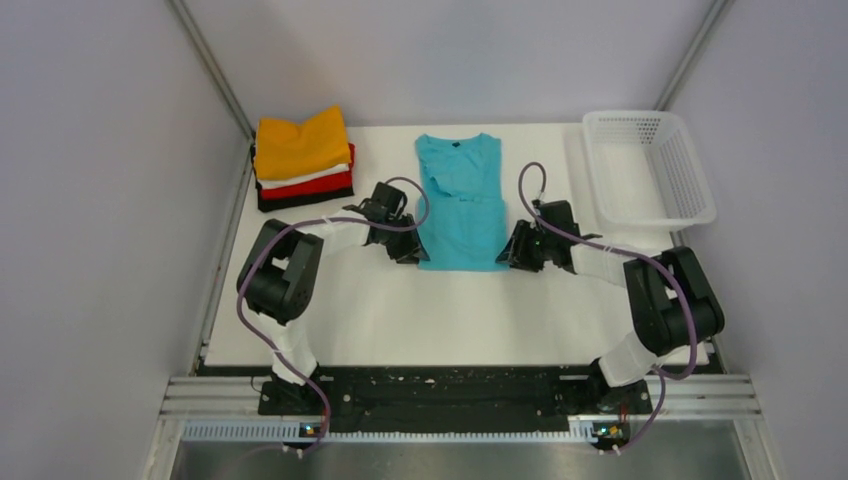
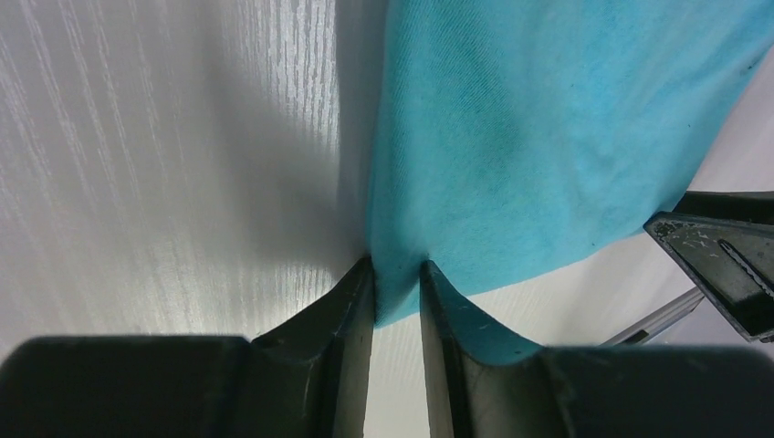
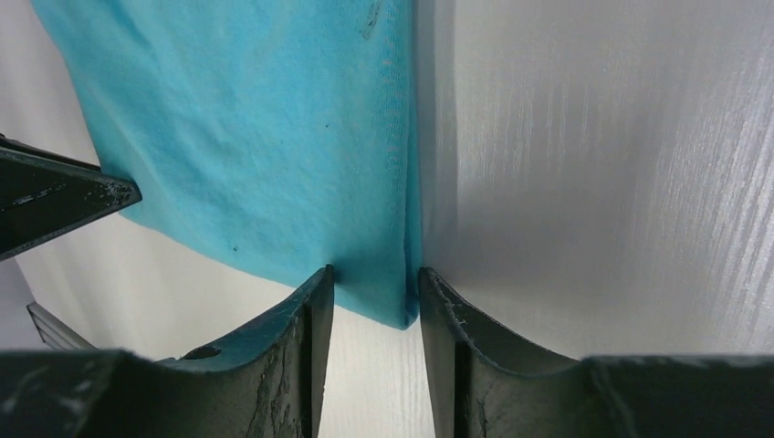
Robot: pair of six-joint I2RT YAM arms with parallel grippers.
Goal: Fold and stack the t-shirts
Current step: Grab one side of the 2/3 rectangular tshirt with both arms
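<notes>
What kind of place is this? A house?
Probably a robot test booth, not a house: a left arm and a right arm bolted at a white table, grey walls with metal posts, a turquoise t-shirt spread between them.

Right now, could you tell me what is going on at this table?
Both arms are working on the turquoise t-shirt, which lies flat on the table with its sides folded in. The left claw straddles its near left corner. The right claw straddles the near right corner, with its fingers not yet closed. The folded shirts sit stacked at the far left, and a white basket stands at the far right.
</notes>
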